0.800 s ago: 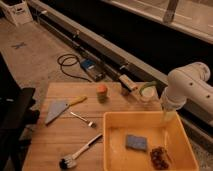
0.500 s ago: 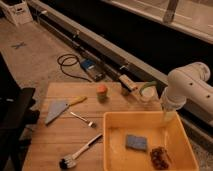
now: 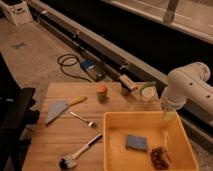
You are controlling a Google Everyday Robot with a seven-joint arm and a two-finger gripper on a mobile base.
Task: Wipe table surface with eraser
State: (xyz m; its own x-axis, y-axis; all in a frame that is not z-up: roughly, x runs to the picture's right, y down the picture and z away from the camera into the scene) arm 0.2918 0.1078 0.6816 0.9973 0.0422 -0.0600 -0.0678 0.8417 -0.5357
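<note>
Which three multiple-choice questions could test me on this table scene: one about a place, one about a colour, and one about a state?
1. Where is the gripper?
A. at the far right corner of the yellow tub
B. over the fork
C. beside the brush

2. What colour is the sponge in the tub?
A. green
B. blue
C. red

3. In what state is the eraser?
A. held by the gripper
B. inside the tub
C. lying free at the far edge of the table surface

Answers:
1 A: the arm hangs down at that corner.
2 B: it shows blue against the yellow floor.
3 C: nothing touches it.
</note>
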